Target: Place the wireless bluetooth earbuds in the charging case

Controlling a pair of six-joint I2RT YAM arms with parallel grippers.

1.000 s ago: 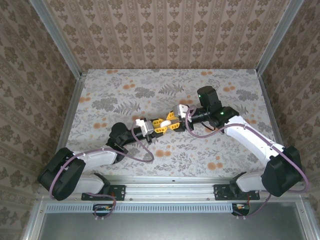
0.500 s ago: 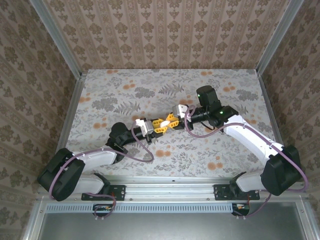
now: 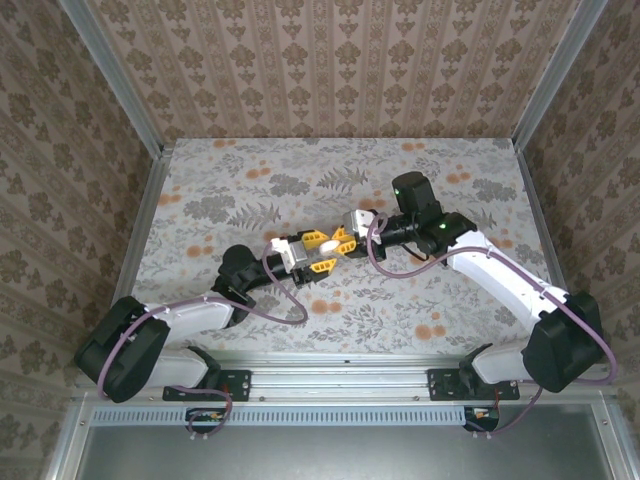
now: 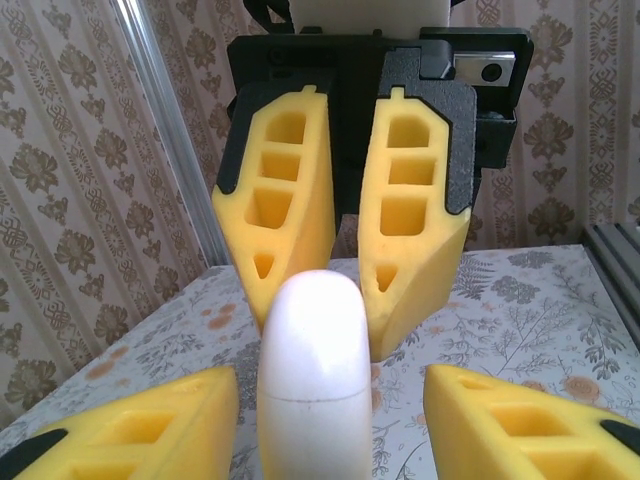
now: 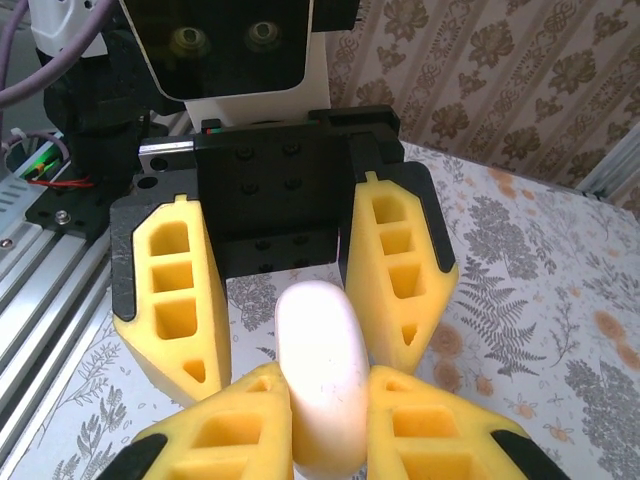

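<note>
The white rounded plastic charging case (image 4: 312,340) is clamped in the right pincer (image 5: 322,395), above the floral bench (image 3: 250,180). Its long axis is pointed into the left pincer (image 4: 330,385), whose jaws are spread wide either side, untouching.

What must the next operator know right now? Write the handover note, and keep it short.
Left gripper: open, its fingers on either side of the white seamed piece, not gripping it.
Right gripper: shut on that piece, apparently the charging case, holding it above the table.
Done: the case is in hand and its seam looks closed.
To do: open it and insert the earbuds.
</note>
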